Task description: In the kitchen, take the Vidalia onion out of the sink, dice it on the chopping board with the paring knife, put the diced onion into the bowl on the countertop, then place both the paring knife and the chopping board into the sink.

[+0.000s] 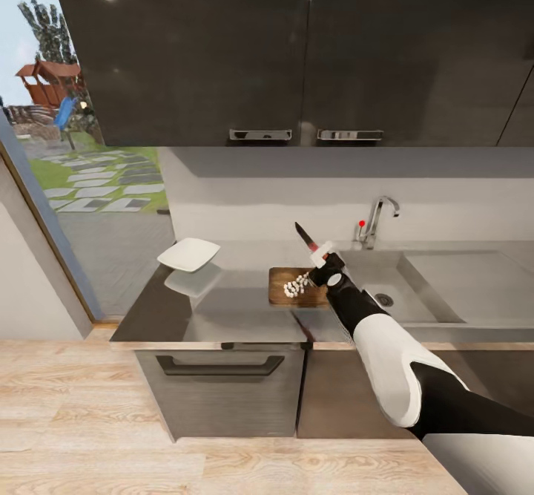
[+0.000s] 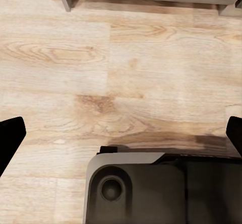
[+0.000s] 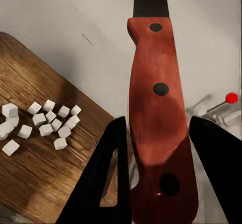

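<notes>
My right gripper (image 1: 323, 259) is shut on the paring knife (image 1: 307, 240), its dark blade pointing up and back above the countertop (image 1: 222, 309). Up close in the right wrist view, the red handle (image 3: 159, 128) sits between the black fingers (image 3: 103, 176). Just below lies the dark brown chopping board (image 1: 285, 287) with a heap of white diced onion (image 1: 297, 285), whose cubes (image 3: 45, 123) are spread on the wood (image 3: 45, 178). The white bowl (image 1: 188, 254) stands to the left on the counter. The grey sink (image 1: 374, 276) lies to the right. My left gripper (image 2: 121, 133) hangs open over the wood floor.
A chrome faucet (image 1: 375, 220) with a red knob (image 1: 362, 223) stands behind the sink, and a sunken drainboard (image 1: 475, 280) lies further right. Dark upper cabinets (image 1: 297, 50) hang overhead. A glass door stands at the left. The robot's dark base (image 2: 161, 189) is below the left gripper.
</notes>
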